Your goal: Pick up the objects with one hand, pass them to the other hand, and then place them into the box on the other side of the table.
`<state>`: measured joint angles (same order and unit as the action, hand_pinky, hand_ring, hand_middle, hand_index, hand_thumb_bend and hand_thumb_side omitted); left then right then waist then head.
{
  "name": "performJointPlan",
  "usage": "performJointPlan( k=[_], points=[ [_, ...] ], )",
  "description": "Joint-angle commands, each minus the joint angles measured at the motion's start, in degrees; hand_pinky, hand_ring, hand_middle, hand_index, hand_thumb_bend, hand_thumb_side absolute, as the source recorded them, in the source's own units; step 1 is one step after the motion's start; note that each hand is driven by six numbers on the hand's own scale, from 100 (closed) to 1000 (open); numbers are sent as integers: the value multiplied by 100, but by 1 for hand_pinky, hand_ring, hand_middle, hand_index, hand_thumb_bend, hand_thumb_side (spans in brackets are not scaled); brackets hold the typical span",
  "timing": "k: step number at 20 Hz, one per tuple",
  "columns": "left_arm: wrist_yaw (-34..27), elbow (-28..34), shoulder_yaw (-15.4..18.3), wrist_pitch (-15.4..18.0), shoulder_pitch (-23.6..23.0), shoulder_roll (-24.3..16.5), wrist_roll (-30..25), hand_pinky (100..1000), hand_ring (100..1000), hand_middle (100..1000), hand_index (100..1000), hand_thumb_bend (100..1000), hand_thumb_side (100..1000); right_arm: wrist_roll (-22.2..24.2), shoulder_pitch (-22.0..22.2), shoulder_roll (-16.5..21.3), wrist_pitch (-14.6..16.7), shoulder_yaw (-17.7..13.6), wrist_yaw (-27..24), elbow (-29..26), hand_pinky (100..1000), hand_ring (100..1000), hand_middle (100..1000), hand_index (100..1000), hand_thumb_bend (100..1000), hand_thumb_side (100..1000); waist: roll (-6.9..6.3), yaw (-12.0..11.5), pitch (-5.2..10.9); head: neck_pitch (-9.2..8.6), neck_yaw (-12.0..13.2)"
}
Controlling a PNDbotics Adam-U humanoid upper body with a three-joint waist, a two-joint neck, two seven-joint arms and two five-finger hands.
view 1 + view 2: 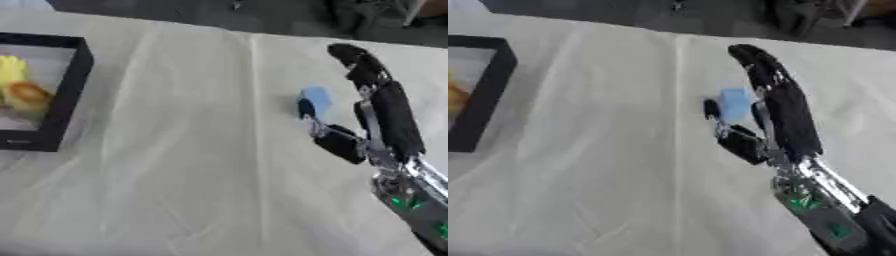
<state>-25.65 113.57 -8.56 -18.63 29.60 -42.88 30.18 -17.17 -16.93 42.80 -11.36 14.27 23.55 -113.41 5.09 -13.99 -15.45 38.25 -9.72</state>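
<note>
A small light-blue block (317, 100) lies on the white tablecloth right of centre. My right hand (392, 117) reaches in from the lower right with its fingers (765, 75) curved over to the left. Its thumb (306, 109) stands at the block's left side, so the block sits in the gap between thumb and fingers. I cannot tell whether either touches it. The black-rimmed box (74, 82) stands at the far left of the table, holding a yellow thing (10, 70) and an orange thing (28, 95). My left hand shows in neither view.
The cloth-covered table (192, 165) runs creased from the box to my right hand. Dark floor and furniture legs (367, 15) lie beyond the far edge.
</note>
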Motion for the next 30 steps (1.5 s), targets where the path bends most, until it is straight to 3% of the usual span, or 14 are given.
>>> performJointPlan(
  k=[1, 7, 13, 18, 30],
  points=[
    [206, 102, -22, 695, -78, 294, -219, 1000, 488, 731, 881, 543, 719, 972, 27, 700, 144, -573, -570, -119, 723, 917, 893, 938, 310, 186, -20, -40, 77, -31, -172],
    [529, 102, -265, 951, -308, 894, -434, 1000, 483, 724, 873, 540, 721, 2653, 160, 1507, 102, -1092, -953, -119, 813, 943, 914, 950, 362, 103, 33, -247, 7, -115, -350],
    [610, 102, -442, 931, -504, 1292, -476, 1000, 476, 712, 865, 535, 723, 3540, 198, 2023, 33, -1441, -1215, -119, 860, 942, 904, 919, 416, 100, 117, -468, -63, -231, -532],
    [676, 102, -539, 920, -464, 1436, -559, 1000, 474, 708, 863, 529, 718, 3754, 151, 2205, -220, -1499, -1015, -119, 877, 928, 890, 894, 462, 100, 173, -657, -102, -301, -700],
    [900, 102, -676, 908, -292, 1651, -762, 1000, 469, 703, 859, 518, 717, 3560, 175, 2033, -974, -1311, -136, -119, 896, 925, 891, 907, 519, 100, 266, -1117, -285, -359, -1127]
  ],
)
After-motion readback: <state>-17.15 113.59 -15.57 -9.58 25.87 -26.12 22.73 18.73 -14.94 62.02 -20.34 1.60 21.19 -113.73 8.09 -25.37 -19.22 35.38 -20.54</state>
